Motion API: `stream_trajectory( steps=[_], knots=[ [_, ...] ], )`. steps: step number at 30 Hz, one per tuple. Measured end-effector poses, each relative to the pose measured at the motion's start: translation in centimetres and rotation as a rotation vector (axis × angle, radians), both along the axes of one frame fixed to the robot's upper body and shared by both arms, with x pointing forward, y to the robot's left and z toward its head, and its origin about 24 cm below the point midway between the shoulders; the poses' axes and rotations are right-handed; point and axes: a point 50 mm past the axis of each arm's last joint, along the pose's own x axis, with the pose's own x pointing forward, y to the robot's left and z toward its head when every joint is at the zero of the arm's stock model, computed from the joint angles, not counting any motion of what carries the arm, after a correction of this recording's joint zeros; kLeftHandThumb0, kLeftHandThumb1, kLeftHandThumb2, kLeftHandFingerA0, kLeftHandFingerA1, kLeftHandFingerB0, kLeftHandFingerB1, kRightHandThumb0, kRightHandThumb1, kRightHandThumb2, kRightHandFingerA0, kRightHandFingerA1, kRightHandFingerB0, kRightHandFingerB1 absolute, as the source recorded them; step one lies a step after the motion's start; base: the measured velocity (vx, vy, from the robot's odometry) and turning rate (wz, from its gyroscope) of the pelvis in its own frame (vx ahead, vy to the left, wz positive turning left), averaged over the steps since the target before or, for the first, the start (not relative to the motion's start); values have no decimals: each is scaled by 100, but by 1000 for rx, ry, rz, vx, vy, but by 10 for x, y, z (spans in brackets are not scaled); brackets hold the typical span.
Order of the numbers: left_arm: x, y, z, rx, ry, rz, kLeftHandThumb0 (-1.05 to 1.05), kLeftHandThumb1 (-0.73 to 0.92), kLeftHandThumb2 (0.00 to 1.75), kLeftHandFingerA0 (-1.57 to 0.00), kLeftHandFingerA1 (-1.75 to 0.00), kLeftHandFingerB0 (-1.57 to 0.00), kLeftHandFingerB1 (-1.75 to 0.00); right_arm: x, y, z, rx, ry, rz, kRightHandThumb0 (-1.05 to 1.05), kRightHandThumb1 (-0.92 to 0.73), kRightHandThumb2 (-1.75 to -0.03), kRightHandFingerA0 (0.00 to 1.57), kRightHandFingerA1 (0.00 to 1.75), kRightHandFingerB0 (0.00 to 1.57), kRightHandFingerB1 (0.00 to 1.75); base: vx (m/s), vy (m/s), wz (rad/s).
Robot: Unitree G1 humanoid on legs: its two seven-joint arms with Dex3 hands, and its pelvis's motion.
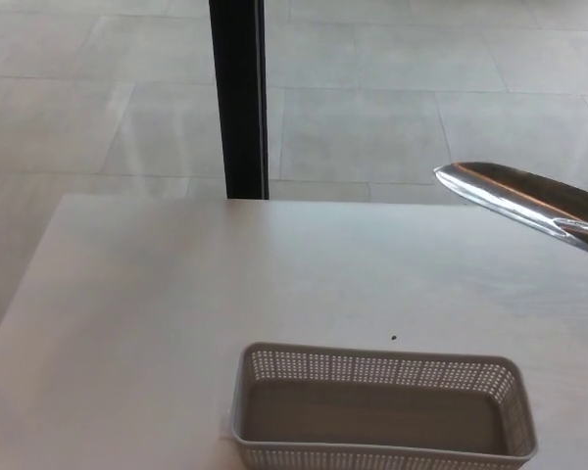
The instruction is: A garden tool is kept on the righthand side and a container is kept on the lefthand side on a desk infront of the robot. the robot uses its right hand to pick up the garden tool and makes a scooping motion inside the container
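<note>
A shiny metal garden trowel [519, 194] hangs in the air at the upper right, well above the white desk [176, 294]. Its blade tip points left and its neck runs off the right edge of the head view. Whatever holds it lies outside the picture. A grey perforated plastic basket [372, 356] stands at the desk's near edge, centre to right, with nothing inside. The trowel is above and to the right of the basket, apart from it. Neither hand shows.
A black vertical post [238, 98] rises behind the desk's far edge, in front of a tiled floor [392, 108]. A small dark speck [393, 339] lies on the desk just beyond the basket.
</note>
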Motion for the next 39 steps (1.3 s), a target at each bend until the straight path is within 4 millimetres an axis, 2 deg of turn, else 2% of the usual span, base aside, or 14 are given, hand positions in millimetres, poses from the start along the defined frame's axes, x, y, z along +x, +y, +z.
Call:
stream_trajectory(
  steps=[2,3,4,8,10,11,12,13,22,29,31,32,38,39],
  knots=[
    [1,0,0,1,-3,1,-77,-1,111,-84,-109,-72,-99,-4,-1,1,-31,15,25,-15,-47,-101,91,175,75,153,0,0,0],
    [1,0,0,1,-3,0,-74,1,109,-96,-113,-73,-98,-5,-1,1,-42,20,33,-15,-47,-97,90,175,75,153,0,0,0],
    [2,0,0,1,-3,-2,-74,-4,112,-84,-112,-72,-101,-7,-2,2,-64,31,49,-18,-49,-93,90,171,79,144,0,0,0],
    [2,0,0,1,-7,2,-82,6,111,-83,-108,-73,-97,-13,-5,4,-139,72,89,-20,-52,-93,90,171,77,146,0,0,0],
    [2,0,0,1,-7,-1,-78,3,110,-98,-115,-78,-99,-18,-8,4,-186,107,110,-21,-57,-94,97,169,76,140,0,0,0],
    [2,0,0,1,-7,-1,-80,3,111,-82,-109,-72,-98,-19,-8,5,-199,116,116,-27,-59,-94,90,172,74,145,0,0,0],
    [2,0,0,2,-7,-2,-77,0,112,-82,-113,-72,-101,-21,-9,5,-225,134,131,-34,-52,-107,117,133,89,116,0,0,0],
    [2,0,0,2,-7,-3,-79,4,112,-83,-108,-73,-97,-23,-11,6,-243,148,141,-29,-60,-95,89,172,72,145,0,0,0],
    [2,0,0,3,-5,1,-73,1,109,-99,-115,-74,-99,-29,-13,-8,-336,234,211,-38,-76,-70,88,175,68,150,0,0,0],
    [3,1,1,3,-23,18,-77,-1,109,-106,-117,-82,-101,-24,-14,3,-437,190,231,-30,-65,-89,80,175,62,166,0,0,0],
    [3,1,1,3,-23,17,-82,-3,112,-102,-121,-80,-104,-22,-13,6,-455,169,236,-31,-62,-90,83,175,67,155,0,0,0],
    [3,1,1,3,-24,17,-82,-3,112,-83,-113,-74,-101,-21,-13,9,-466,155,239,-31,-58,-84,82,175,68,152,0,0,0],
    [8,1,1,5,-29,10,-73,1,114,-103,-116,-81,-102,-17,2,22,-542,112,290,-30,-58,-81,89,175,72,146,0,0,0],
    [8,1,1,5,-30,9,-72,-1,113,-100,-116,-81,-101,-16,4,23,-550,110,295,-28,-56,-82,116,172,69,140,0,0,0]
  ],
)
